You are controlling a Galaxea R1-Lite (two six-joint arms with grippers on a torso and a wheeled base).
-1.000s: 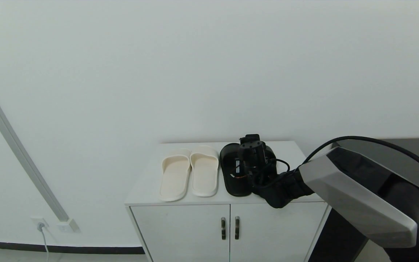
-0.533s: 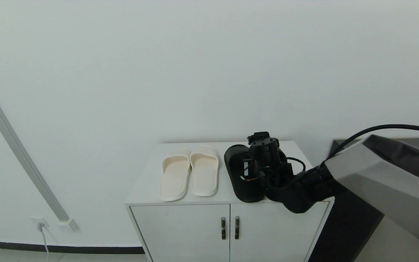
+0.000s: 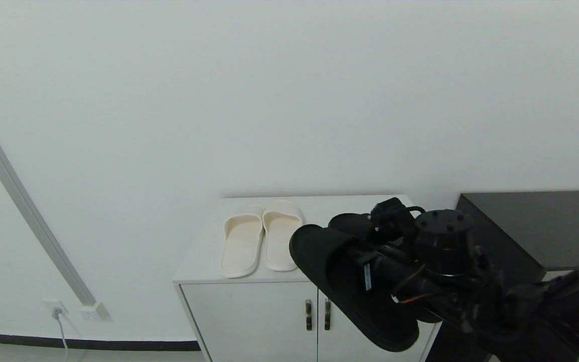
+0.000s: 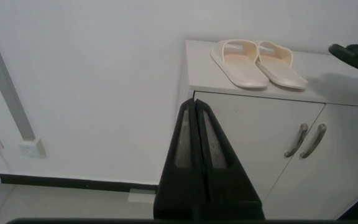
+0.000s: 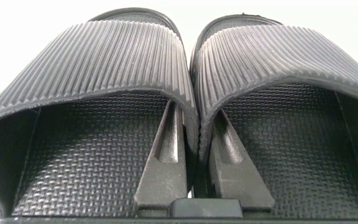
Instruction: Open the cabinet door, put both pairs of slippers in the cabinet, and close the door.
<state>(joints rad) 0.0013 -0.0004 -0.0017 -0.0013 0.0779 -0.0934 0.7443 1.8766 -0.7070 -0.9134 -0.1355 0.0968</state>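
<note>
My right gripper holds the pair of black slippers in the air, in front of the cabinet's right door. In the right wrist view its fingers are pinched on the two inner straps of the black slippers. A cream pair of slippers lies side by side on the white cabinet top. Both cabinet doors are closed, with two dark handles at the centre. My left gripper is shut and empty, low and to the left of the cabinet.
A dark table or surface stands just right of the cabinet. A wall socket with a plugged cable and a slanted grey conduit are on the wall at left.
My right arm has lifted the black slippers off the cabinet top and swung them forward and down, tilting them in front of the right door.
</note>
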